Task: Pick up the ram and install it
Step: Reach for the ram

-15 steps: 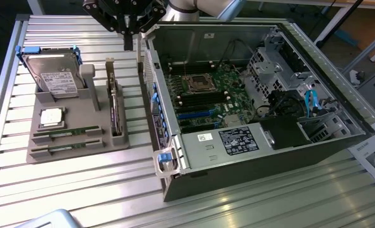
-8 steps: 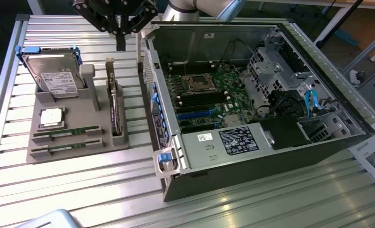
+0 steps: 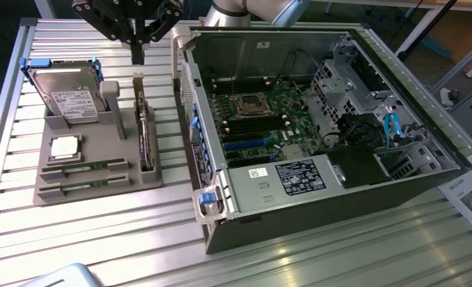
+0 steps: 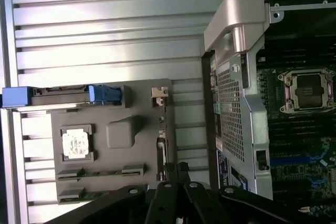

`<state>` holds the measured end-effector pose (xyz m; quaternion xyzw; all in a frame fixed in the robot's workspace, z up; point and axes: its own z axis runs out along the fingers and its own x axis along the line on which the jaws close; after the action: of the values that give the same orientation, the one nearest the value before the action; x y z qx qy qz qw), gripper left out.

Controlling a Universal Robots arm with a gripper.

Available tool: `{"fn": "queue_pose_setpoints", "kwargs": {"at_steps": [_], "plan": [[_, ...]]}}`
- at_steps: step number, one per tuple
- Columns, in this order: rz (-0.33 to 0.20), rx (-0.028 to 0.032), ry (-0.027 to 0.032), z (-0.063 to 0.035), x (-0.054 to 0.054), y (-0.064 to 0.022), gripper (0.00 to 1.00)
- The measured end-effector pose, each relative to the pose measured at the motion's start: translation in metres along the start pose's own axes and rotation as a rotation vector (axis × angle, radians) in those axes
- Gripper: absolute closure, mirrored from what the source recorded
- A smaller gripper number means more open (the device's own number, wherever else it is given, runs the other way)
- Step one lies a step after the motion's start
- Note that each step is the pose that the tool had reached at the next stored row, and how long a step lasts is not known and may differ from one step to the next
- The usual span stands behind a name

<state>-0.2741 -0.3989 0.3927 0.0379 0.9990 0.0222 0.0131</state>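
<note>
Shiny ribbed tabletop (image 3: 100, 239) holds a gray holder (image 3: 100, 149) on the exterior view's left and an open computer case (image 3: 244, 194) on its right. Two ram sticks (image 3: 85, 165) stand on edge at the holder's near end. The gripper (image 3: 138, 58) hangs over the far end, pinched shut with nothing in it, close to the tall dark card (image 3: 146, 137). I think that if it went down shut, it could bump that card, or poke the ram sticks instead of grabbing one.
</note>
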Motion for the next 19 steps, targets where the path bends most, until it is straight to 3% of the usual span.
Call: {"fn": "queue_pose_setpoints", "kwargs": {"at_steps": [13,19], "plan": [[0.000,0.0001,0.0001,-0.0007,0.030,-0.0023,0.90],[0.000,0.0001,0.0001,-0.0011,0.050,-0.0038,0.90]]}}
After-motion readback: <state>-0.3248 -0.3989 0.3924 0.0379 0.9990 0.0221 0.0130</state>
